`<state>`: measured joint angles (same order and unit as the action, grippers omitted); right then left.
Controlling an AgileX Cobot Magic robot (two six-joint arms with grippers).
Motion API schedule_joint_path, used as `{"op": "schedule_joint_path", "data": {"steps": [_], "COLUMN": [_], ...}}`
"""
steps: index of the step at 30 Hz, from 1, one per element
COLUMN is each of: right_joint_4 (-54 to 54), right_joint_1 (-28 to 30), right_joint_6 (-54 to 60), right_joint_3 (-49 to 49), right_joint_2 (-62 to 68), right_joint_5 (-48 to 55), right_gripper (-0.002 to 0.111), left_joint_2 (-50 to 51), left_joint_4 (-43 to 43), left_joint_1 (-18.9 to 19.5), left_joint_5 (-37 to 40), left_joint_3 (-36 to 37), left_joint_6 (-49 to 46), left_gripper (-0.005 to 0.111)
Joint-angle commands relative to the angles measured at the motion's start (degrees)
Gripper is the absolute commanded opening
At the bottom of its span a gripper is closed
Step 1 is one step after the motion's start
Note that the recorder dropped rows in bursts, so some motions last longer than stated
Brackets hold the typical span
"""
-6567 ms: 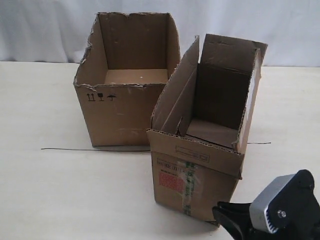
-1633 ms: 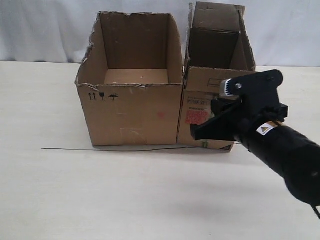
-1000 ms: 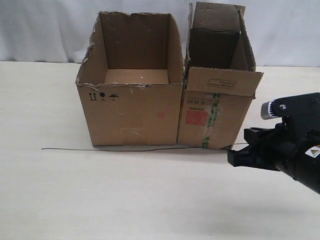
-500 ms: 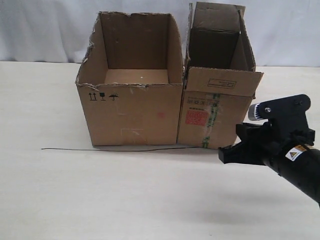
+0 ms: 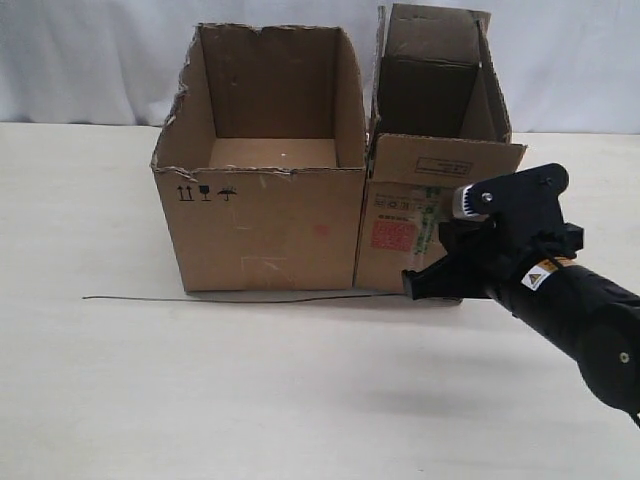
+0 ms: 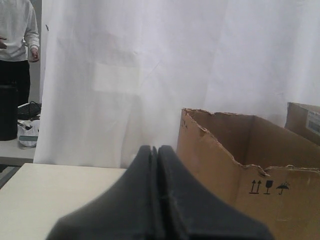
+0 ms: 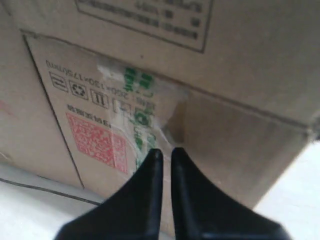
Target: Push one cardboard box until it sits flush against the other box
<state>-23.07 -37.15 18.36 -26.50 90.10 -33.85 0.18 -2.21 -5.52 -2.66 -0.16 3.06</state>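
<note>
The narrow cardboard box (image 5: 432, 166), with flaps, a red label (image 5: 392, 234) and green-printed tape, stands side by side against the wider other box (image 5: 265, 225), which has a ragged rim. My right gripper (image 5: 412, 285) is low at the narrow box's labelled end, right of the label, fingers nearly together with nothing between them. In the right wrist view the right gripper (image 7: 166, 150) points at the cardboard box (image 7: 235, 135), next to its tape. My left gripper (image 6: 154, 148) is shut and empty, beside the other box (image 6: 220, 165); it is out of the exterior view.
Both boxes stand on a pale table (image 5: 250, 390). A thin black wire (image 5: 200, 299) lies along their front. A white curtain (image 5: 100, 60) hangs behind. A person (image 6: 17, 30) stands far off in the left wrist view.
The narrow box, apart and skewed 6.6 s ago, has stood against the wide box since 1.6 s ago. Over the last second my right gripper moved left, back to its labelled end.
</note>
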Motion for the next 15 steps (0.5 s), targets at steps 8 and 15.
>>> {"op": "schedule_joint_path", "data": {"steps": [8, 15], "right_joint_4": [0.6, 0.6], "right_joint_1": [0.45, 0.45], "right_joint_6": [2.76, 3.16], "right_joint_3": [-2.5, -3.13], "right_joint_2": [2.14, 1.92], "right_joint_5": [-1.86, -0.74], "right_gripper": [0.005, 0.005], "left_joint_2": [-0.18, -0.18], "left_joint_4": [-0.02, -0.02], "left_joint_1": [-0.52, -0.52], "left_joint_5": [-0.52, -0.52], "left_joint_3": [0.16, 0.16], "left_joint_6": [0.28, 0.28], "left_gripper": [0.0, 0.0]}}
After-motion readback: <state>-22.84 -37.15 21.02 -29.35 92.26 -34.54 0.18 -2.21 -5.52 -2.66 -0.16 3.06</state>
